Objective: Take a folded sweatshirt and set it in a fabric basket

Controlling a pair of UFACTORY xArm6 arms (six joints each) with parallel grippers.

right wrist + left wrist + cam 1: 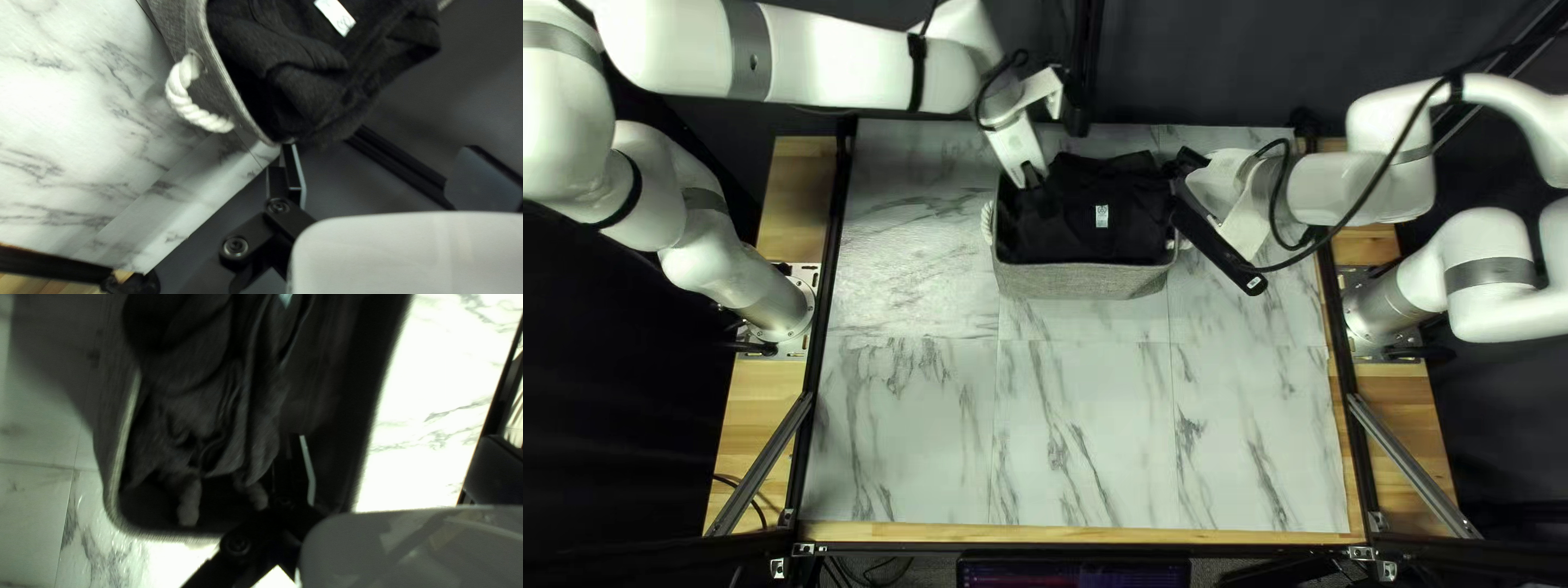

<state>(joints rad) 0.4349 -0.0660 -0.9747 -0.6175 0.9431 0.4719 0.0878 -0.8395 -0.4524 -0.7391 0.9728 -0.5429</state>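
The left gripper [1030, 175] and the right gripper [1186, 166] are both released. The left one, low at the basket [1078, 280] rim, may snag the sweatshirt [1094, 216].

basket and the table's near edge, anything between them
Nothing; the top left view shows only bare table from the basket to that edge.

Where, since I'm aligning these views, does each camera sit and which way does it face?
Top left view: above the table's near edge, slanting down at basket and sweatshirt; left arm, right arm show.
Left wrist view: on left wrist, looking into the basket; both left fingers show.
Right wrist view: on right wrist, facing the basket's rope handle; both right fingers show.
Shared by all: sweatshirt in basket.
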